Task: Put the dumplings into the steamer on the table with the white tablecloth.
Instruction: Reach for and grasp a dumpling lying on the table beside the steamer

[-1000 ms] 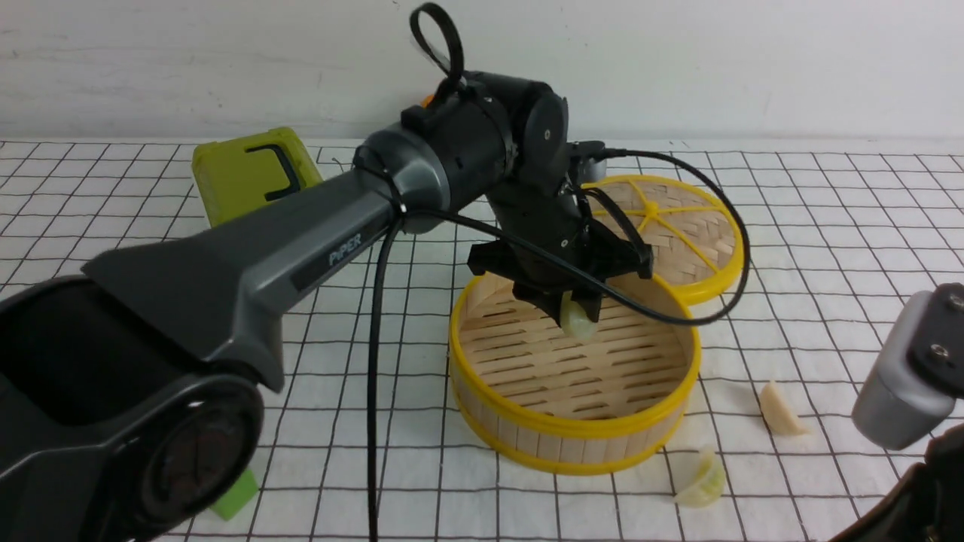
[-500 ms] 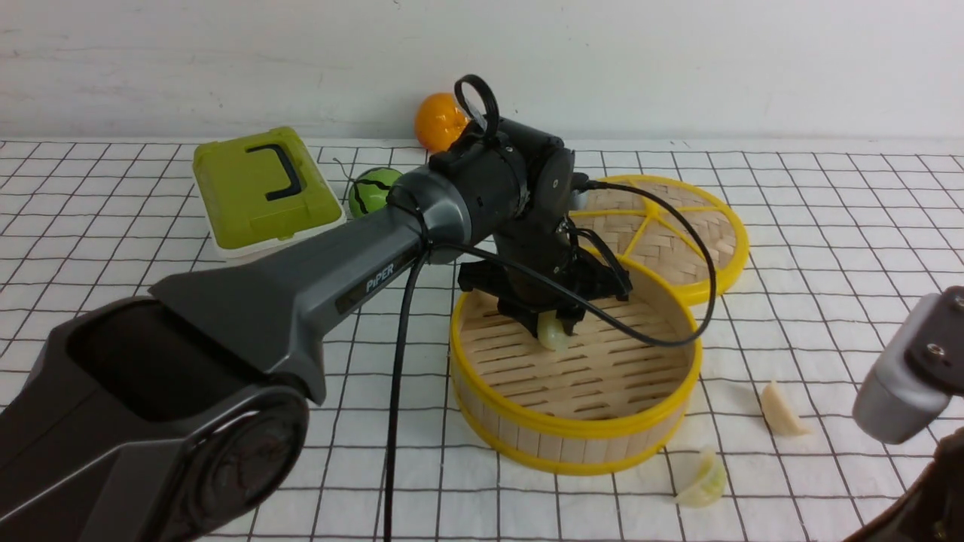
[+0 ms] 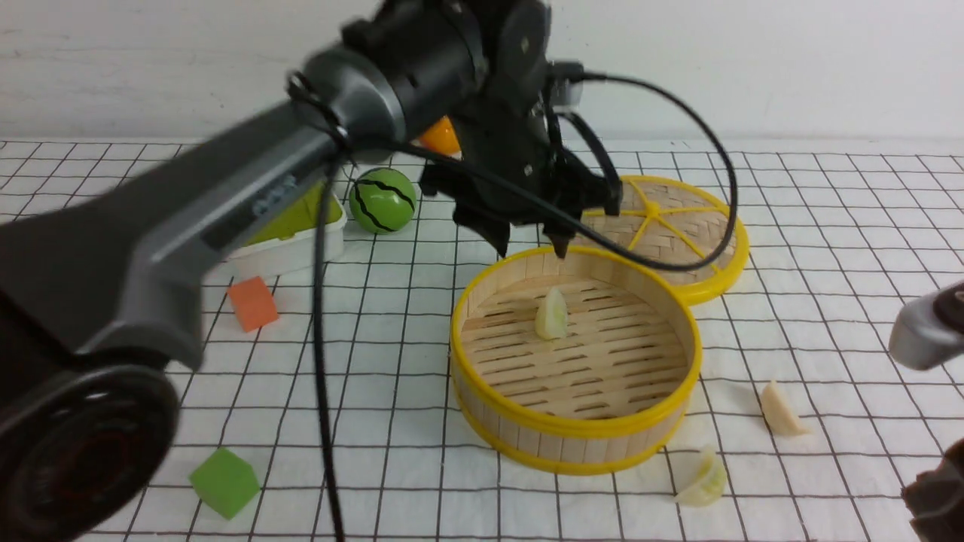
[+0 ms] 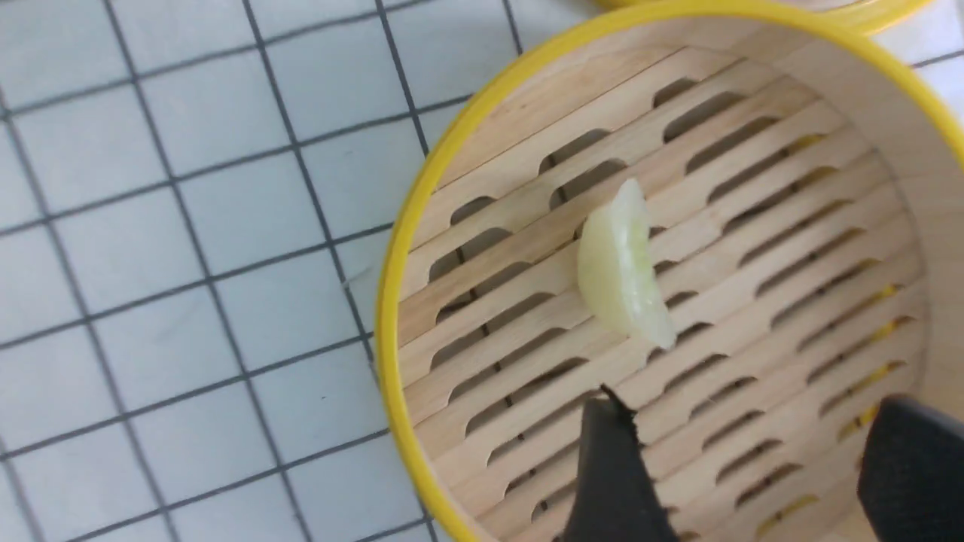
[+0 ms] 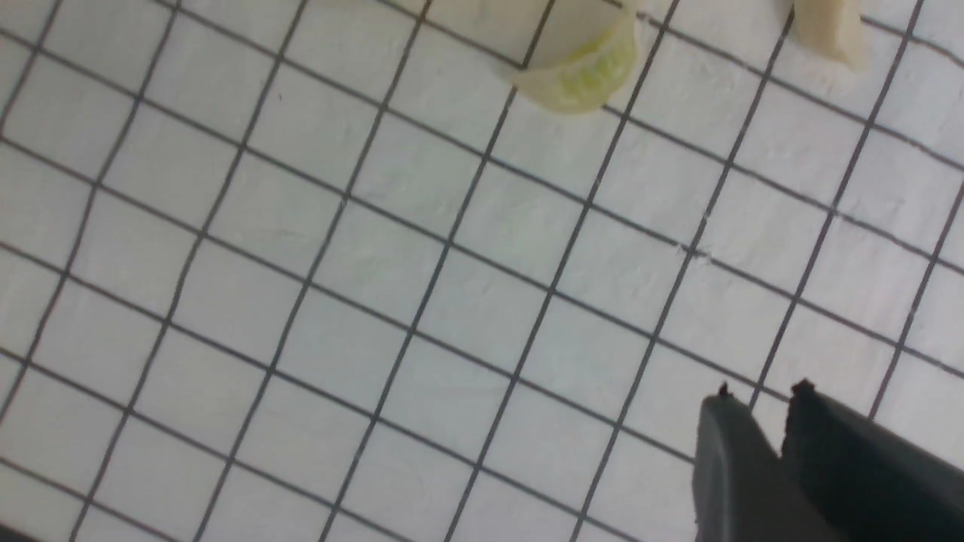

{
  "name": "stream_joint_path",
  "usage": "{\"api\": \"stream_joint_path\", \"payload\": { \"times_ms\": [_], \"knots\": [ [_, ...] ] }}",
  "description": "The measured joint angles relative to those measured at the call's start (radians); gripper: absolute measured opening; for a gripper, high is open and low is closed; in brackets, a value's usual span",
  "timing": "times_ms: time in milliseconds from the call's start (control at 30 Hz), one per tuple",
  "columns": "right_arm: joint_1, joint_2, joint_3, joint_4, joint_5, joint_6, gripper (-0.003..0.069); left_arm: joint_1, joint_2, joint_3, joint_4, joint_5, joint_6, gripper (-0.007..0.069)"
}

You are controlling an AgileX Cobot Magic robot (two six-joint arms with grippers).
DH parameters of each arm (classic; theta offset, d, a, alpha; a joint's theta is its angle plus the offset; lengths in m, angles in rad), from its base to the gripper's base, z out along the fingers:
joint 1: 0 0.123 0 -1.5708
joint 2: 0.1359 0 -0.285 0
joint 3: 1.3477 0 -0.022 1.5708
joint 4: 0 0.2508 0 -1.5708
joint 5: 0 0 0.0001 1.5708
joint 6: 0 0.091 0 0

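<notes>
Steamer: round and shallow, with a slatted floor and yellow rims; you have it (image 3: 576,427) standing upright on the tabletop (image 3: 392,452).
In the steamer: one pale green dumpling (image 3: 552,314), lying on the slats nearer the far rim, touching neither the wall nor your tool.
Lid: the woven lid (image 3: 681,233) with yellow spokes sits just behind the steamer and to its right, off it, leaving the basket open to you.
Bin: a white bin (image 3: 290,245) with a green cover stands at the far left, partly behind your left arm; you cannot see into it.
Left tool: your left tool (image 3: 531,245) hangs above the far rim of the steamer, fingertips spread wide, gripping nothing.
Right tool: your right tool (image 5: 761,391) shows its tips close together with a narrow gap and nothing between them, over bare cloth.
Other dumplings: a yellowish-green one (image 3: 704,479) lies on the white tablecloth (image 3: 866,256) near the steamer's front right; a cream one (image 3: 782,410) lies farther right and farther back from you.
</notes>
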Motion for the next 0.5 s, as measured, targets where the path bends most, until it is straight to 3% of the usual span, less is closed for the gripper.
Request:
{"api": "stream_joint_path", "payload": {
  "times_ms": [133,300,500],
  "knots": [
    [0.0,0.036,0.0,0.001,-0.068,0.023,0.0142,0.0,-0.117,0.024,0.019,0.014,0.038,0.0404],
    [0.0,0.143,0.0,0.025,-0.139,0.044,0.0254,0.0,-0.333,0.207,0.047,0.014,0.048,0.0351],
    [-0.03,0.302,0.0,0.082,-0.263,0.086,0.0403,0.0,-0.653,0.634,0.047,0.011,0.05,0.0271]
  ]
}}
